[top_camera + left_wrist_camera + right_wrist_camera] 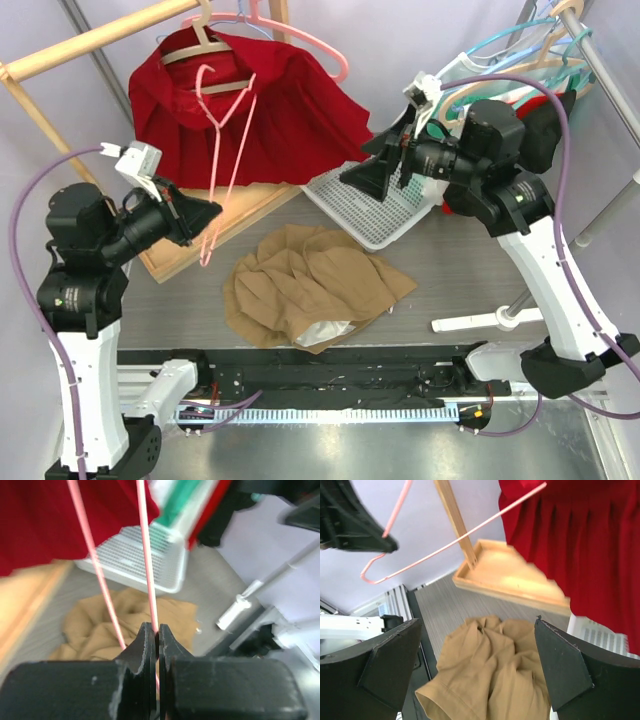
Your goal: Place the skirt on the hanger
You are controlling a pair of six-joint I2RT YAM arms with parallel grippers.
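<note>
Left of the tan skirt (pixel 310 285), I have my left fingers (pixel 200 212) clenched on the pink hanger (pixel 148 555); my right fingers (pixel 395 665) are spread above the white basket

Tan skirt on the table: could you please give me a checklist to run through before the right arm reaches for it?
1. Left gripper shut on the pink hanger: ok.
2. Right gripper open: ok.
3. Right gripper facing the tan skirt: no, it points sideways.
4. Tan skirt lying free on the table, nothing on it: ok.
5. Waistband easy to pick out: cannot tell, the skirt is crumpled.
6. Pink hanger clear of the red skirt: cannot tell.
</note>
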